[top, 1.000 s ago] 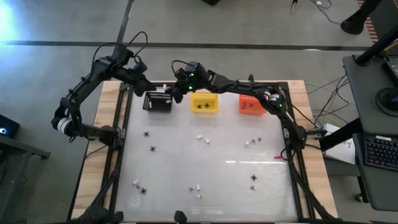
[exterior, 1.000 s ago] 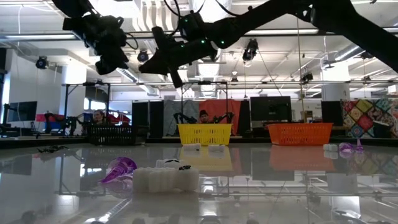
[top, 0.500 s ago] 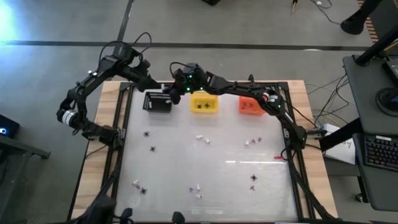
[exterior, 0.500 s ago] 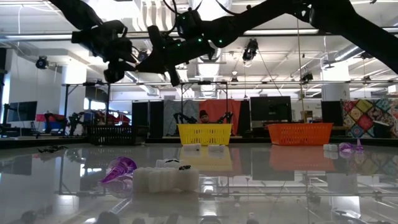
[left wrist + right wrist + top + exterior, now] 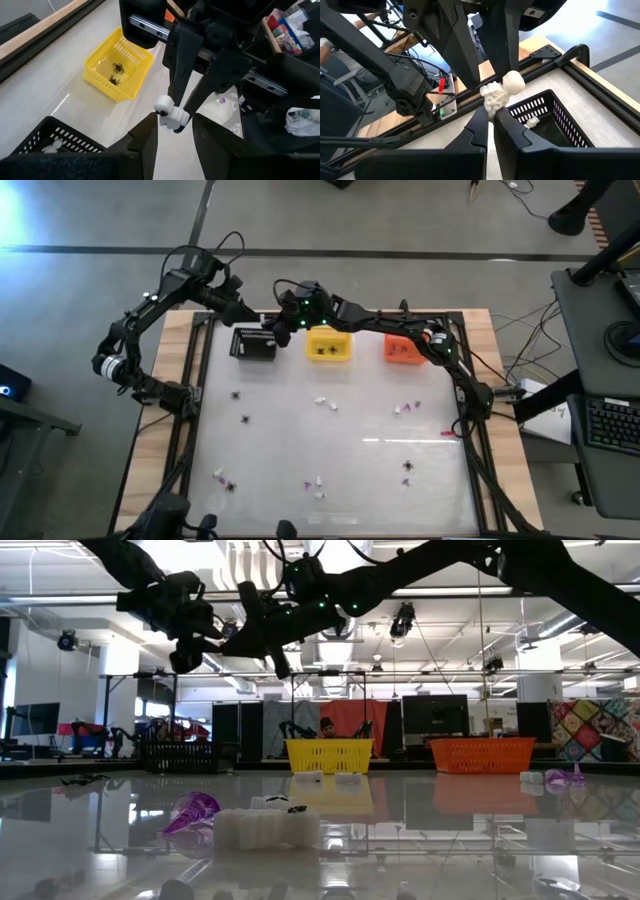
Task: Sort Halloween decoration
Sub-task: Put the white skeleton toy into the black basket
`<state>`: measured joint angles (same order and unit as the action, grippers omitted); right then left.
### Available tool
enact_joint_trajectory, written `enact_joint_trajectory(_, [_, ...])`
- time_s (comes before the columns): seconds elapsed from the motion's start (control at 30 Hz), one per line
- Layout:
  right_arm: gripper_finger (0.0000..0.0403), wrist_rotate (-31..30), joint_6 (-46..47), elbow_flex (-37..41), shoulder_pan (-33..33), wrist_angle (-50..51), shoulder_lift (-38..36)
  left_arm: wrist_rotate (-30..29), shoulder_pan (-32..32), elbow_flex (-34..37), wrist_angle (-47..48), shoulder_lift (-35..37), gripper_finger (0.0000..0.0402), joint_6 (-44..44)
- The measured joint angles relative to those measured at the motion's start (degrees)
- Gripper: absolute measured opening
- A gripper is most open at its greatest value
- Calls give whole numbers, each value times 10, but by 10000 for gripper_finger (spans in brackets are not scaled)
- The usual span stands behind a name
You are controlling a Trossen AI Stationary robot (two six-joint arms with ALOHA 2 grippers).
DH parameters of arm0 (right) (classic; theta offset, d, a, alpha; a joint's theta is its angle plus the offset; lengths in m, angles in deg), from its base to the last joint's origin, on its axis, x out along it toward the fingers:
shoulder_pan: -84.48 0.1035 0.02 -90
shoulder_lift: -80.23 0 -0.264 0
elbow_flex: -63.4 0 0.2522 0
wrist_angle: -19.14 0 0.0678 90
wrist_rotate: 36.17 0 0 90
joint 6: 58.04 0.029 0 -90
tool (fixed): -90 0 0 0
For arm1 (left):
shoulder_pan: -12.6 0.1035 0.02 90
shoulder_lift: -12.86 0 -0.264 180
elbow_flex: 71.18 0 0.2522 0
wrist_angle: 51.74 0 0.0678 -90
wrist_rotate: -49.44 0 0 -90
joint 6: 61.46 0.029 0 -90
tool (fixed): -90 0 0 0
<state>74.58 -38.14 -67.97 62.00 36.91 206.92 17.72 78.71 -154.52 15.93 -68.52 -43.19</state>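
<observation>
Item: white skeleton trinket [image 5: 501, 91], clamped in my right gripper [image 5: 492, 116] just above the black basket [image 5: 546, 114]. Left gripper [image 5: 172, 131] alongside it, fingers apart, empty. Step: handover or drop; next, I judged, release over that basket.

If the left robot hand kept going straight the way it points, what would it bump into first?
Probably the little white skeleton piece and the right gripper pinching it, just beyond the left gripper and its open fingers. How far apart they are is unclear.
</observation>
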Motion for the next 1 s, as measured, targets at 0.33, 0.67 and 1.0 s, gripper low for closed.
enact_joint_trajectory(0.33, [9, 0, 5, 0, 1, 0, 0, -5, -4, 0, -10, 0, 105, -10])
enact_joint_trajectory(0.67, [9, -4, 6, 0, 1, 0, 1, -37, -13, 0, -30, 0, 105, -21])
enact_joint_trajectory(1.0, [9, -7, 10, 0, 0, 1, 1, -64, -14, 0, -51, 0, 62, -23])
